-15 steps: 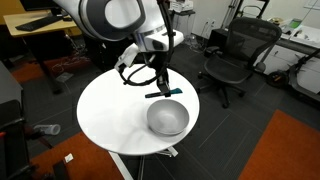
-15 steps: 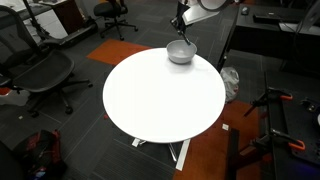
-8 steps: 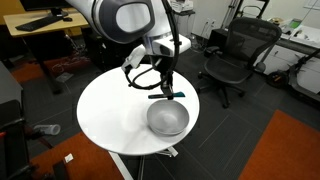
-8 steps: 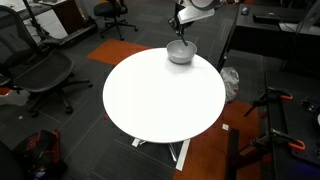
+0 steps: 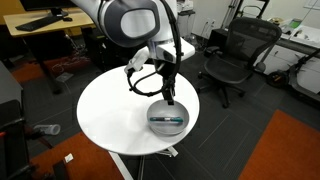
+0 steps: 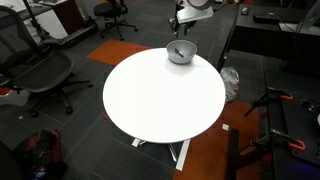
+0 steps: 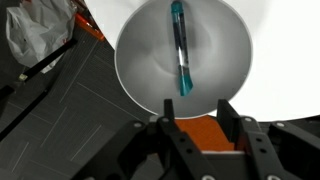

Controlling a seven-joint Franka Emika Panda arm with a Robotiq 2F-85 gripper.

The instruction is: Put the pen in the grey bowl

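The pen [image 7: 180, 50] lies inside the bowl [image 7: 228, 60], flat along the bottom. In the wrist view its length runs from the far rim toward the tool [image 7: 197, 125]. The tool hangs above the bowl with its two fingers [image 7: 165, 128] spread apart and nothing between them. It is clear of the pen and holds nothing.

In an exterior view the pen [image 5: 166, 117] shows as a thin teal streak in the hollow of the bowl [image 5: 176, 129], with the tool [image 5: 168, 98] pointing down just over the bowl's far side. The bowl stands on the round white table [image 5: 108, 110] near its edge. In an exterior view the bowl [image 6: 180, 57] sits at the far edge of the table [image 6: 160, 100]. The pen is only a small teal mark there — too small to tell more. A black office chair [image 5: 236, 55] stands beyond the table on the dark floor.
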